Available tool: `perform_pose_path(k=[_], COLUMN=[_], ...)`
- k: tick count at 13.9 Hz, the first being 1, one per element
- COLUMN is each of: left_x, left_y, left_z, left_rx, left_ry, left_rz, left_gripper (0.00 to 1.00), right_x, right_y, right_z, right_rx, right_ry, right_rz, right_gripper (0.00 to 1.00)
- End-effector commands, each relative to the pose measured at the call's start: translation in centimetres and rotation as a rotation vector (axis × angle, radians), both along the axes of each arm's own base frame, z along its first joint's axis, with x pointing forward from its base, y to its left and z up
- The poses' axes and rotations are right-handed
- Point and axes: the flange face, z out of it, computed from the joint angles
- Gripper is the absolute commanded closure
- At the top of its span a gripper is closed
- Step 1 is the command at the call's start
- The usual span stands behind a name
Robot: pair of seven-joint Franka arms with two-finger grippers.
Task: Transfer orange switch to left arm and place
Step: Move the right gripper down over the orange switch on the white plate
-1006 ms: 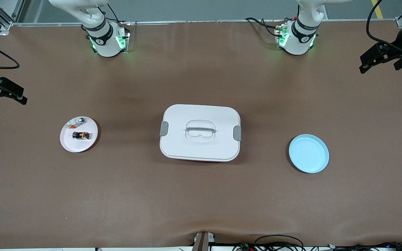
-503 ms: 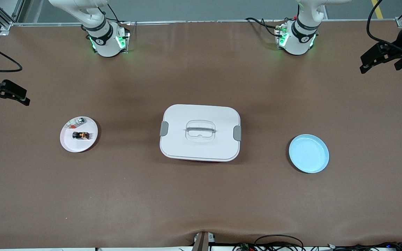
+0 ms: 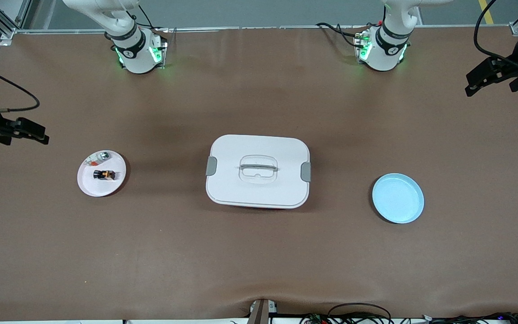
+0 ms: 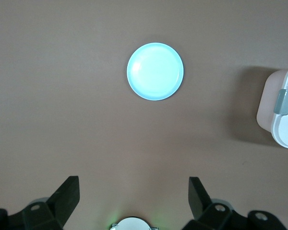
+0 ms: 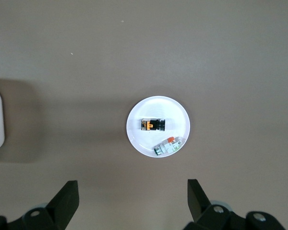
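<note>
Black blocky orange switch (image 5: 152, 125) on round white plate (image 5: 182, 112); left gripper (image 4: 134, 203), right gripper (image 5: 133, 205) spread.

Before me: a black-and-orange switch (image 3: 104, 174) on a round white plate (image 3: 91, 184), a grey-latched white box (image 3: 257, 189), a pale-blue round plate (image 3: 398, 198), on a brown table (image 3: 259, 252).

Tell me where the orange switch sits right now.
The orange switch lies on the white plate toward the right arm's end of the table, beside a small silver-green item, well apart from the box.

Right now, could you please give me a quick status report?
Both grippers, left and right, open and empty. Orange switch on white plate. Box between plates.
</note>
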Motion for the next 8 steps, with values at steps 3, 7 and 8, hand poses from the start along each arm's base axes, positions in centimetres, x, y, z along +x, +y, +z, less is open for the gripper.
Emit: perform_pose_path(k=[3, 7, 8], left_x=[0.3, 0.8, 0.9], left_y=[0.5, 0.2, 0.2], left_z=[0.3, -0.5, -0.6], left_rx=[0.003, 0.005, 0.005], left_ry=[0.000, 0.016, 0.016], left_rz=[-0.008, 0.000, -0.004], left_gripper=[0.00, 0.00, 0.00], right_x=[0.1, 0.8, 1.2], right_y=[-0.6, -1.6, -1.7], right_z=[-7.5, -14.1, -16.0], right_rx=[-0.052, -0.053, -0.053], right_ry=[-0.009, -0.008, 0.009], right_rz=[0.016, 0.002, 0.001], right_gripper=[0.00, 0.00, 0.00])
